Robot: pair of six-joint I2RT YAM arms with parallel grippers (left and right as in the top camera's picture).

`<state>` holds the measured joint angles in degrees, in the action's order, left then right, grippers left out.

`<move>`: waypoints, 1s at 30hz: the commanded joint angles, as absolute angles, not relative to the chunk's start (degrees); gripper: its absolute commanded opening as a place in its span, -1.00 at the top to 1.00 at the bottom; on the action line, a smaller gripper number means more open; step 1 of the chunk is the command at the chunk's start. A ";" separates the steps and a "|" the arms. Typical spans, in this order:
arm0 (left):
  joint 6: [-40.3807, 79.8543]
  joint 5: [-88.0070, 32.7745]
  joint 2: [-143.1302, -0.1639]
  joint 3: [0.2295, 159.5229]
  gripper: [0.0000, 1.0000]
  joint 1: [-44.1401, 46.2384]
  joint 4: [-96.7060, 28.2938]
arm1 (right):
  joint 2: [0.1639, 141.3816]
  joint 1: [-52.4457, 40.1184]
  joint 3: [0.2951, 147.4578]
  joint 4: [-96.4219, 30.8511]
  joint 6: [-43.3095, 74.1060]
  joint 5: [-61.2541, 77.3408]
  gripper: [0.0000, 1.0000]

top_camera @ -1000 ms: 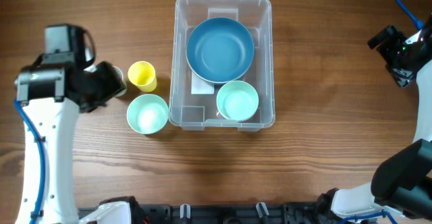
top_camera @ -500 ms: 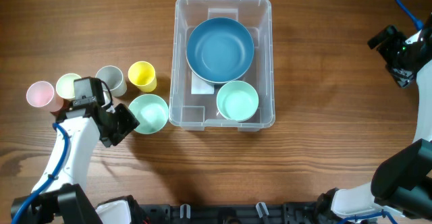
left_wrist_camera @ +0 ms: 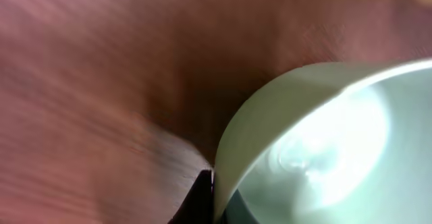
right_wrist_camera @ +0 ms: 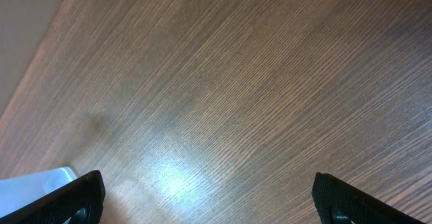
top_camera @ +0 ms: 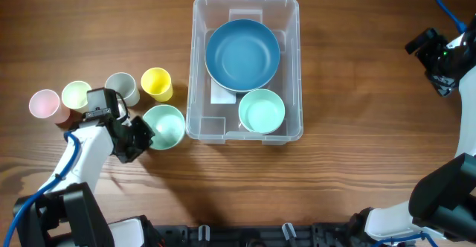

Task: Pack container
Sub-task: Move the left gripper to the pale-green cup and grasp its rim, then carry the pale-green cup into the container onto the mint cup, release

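Observation:
The container (top_camera: 246, 0), a clear plastic bin, sits at the table's centre with a large blue bowl (top_camera: 242, 53) and a small mint bowl (top_camera: 262, 111) inside it. To its left, on the table, stands another mint bowl (top_camera: 166, 125). My left gripper (top_camera: 143, 132) is shut on that bowl's left rim. In the left wrist view the pale rim (left_wrist_camera: 270, 116) runs between the jaws (left_wrist_camera: 214, 196), with one dark finger on its outer side. My right gripper (right_wrist_camera: 209, 204) is open over bare wood, far right of the container (right_wrist_camera: 34, 183).
A yellow cup (top_camera: 157, 83), a grey cup (top_camera: 120, 87), a pale green cup (top_camera: 76, 94) and a pink cup (top_camera: 44, 103) stand in a row left of the container. The right arm (top_camera: 440, 57) is at the table's far right edge.
The left arm swung down from beside the yellow cup to the outer mint bowl, uncovering the cups. Its jaws closed on the bowl's rim. The right arm stayed still.

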<state>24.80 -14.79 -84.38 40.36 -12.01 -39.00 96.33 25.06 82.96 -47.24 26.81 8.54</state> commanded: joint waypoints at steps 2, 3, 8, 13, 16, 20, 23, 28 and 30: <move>24.86 -18.63 -79.15 50.09 0.92 -11.73 -52.18 | 96.79 24.95 82.91 -47.18 27.09 8.62 -1.00; 24.86 -18.61 -77.21 54.04 0.92 -11.73 -57.71 | 96.79 24.95 82.91 -47.18 27.09 8.62 -1.00; 24.18 -14.31 -69.63 72.25 0.92 -11.70 -70.74 | 96.79 24.95 82.91 -47.18 27.09 8.62 -0.99; 23.00 -14.55 -67.99 80.66 0.92 -3.40 -60.69 | 96.79 24.95 82.91 -47.18 27.09 8.62 -0.99; 25.98 -14.50 -70.87 80.66 0.92 5.43 -54.00 | 96.79 24.95 82.91 -47.18 27.09 8.62 -0.99; 25.98 -14.50 -80.16 80.66 0.92 17.63 -49.10 | 96.79 24.95 82.91 -47.18 27.09 8.62 -0.99; 25.98 -12.88 -89.06 80.66 0.92 24.53 -49.25 | 96.79 24.95 82.91 -47.20 27.09 8.62 -0.99; 25.96 -11.90 -99.26 80.66 0.92 29.61 -51.27 | 96.79 24.95 82.91 -47.18 27.09 8.62 -1.00; 25.82 -11.90 -101.38 80.64 0.92 30.74 -51.68 | 96.79 24.95 82.91 -47.16 27.09 8.62 -0.99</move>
<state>25.63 -12.91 -99.22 80.49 29.28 -51.18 96.33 25.06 82.94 -47.31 26.81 8.54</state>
